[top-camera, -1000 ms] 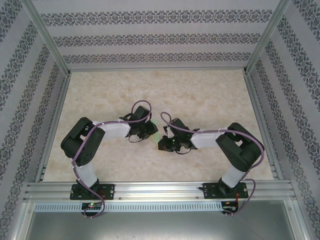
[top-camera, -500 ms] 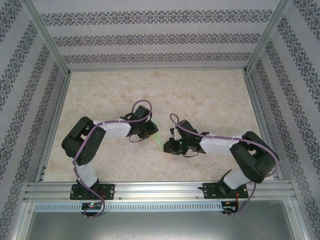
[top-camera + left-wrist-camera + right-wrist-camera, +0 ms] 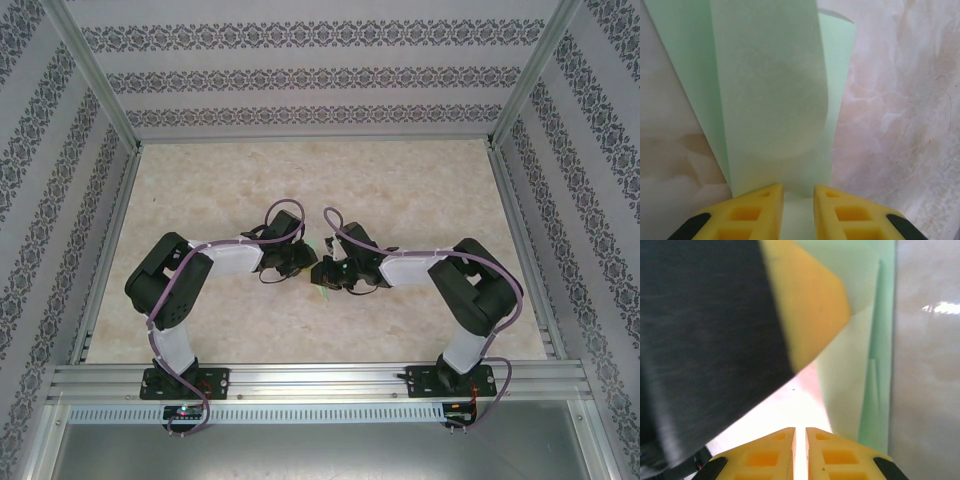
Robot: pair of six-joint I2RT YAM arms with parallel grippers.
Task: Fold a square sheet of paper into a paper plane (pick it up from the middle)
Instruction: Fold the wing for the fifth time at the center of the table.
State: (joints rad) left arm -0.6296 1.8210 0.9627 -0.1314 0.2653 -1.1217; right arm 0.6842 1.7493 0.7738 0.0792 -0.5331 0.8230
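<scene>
Evidently, over the marbled beige table (image 3: 400, 190), the right arm (image 3: 470, 290) has been drawn back in from the swung-out pose of half a second ago. Its elbow is folded again and its wrist is set close against that of the left arm (image 3: 175, 290), which has hardly been moved. The thin pale green sheet of paper (image 3: 770, 100), already folded into a long layered strip, is found near the middle of the table between the two wrists. More of it was exposed from above a moment ago; it is now largely covered by the right wrist. One end is lying under the left gripper (image 3: 798, 194), whose yellow fingers (image 3: 757, 212) are closed down to a narrow gap with paper seen through it. The right gripper (image 3: 800, 435) is held just beside the sheet's edge, its jaws almost together and nothing seen between them. A crease is judged to be about to be pressed or regripped, with the plane far from finished.
</scene>
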